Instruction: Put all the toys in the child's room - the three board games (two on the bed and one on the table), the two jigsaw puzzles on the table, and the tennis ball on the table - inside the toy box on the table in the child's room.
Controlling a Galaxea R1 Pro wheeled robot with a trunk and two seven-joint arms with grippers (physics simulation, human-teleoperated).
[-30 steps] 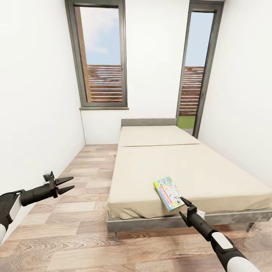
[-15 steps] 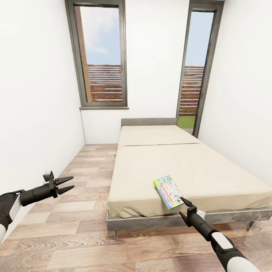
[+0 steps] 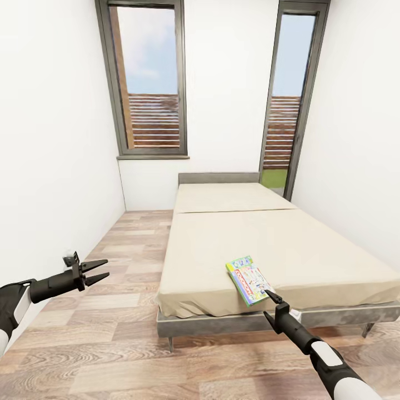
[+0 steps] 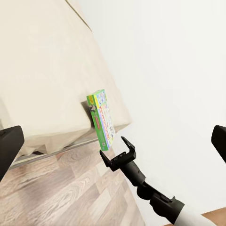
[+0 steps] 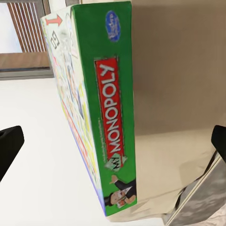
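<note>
The view has tilted slightly downward; the bed [image 3: 278, 250] sits higher.

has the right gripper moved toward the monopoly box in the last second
No. The right gripper sits at the same spot by the Monopoly box near the bed foot edge.

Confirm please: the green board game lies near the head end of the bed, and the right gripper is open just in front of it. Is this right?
One detail is wrong. In the head view the board game lies near the foot corner of the bed, far from the headboard. The rest holds: the right gripper is open just in front of it.
</note>
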